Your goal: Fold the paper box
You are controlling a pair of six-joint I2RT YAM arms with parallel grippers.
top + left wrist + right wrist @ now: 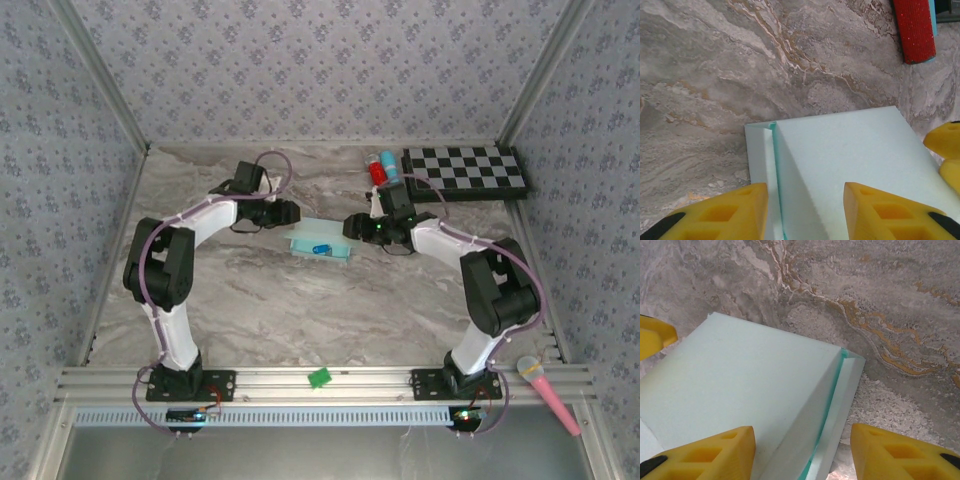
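Observation:
The paper box [320,243] lies mid-table, pale aqua card with a raised side wall and a narrow flap along each end. My left gripper [293,213] is at its left end, my right gripper [350,228] at its right end. In the left wrist view the box [840,165] runs under my open left gripper [806,210]; the yellow fingers [725,212] straddle the folded wall and its flap. In the right wrist view the box [740,380] sits under my open right gripper [802,450], whose fingers [900,452] stand either side of the wall and flap, the right one clear of the card.
A small bright-blue piece [321,249] rests in the open box. A red tube [378,172] and a slim blue tube [390,165] stand by the checkerboard [465,172] at the back right. A green bit [320,377] and a pink microphone [547,392] lie on the front rail.

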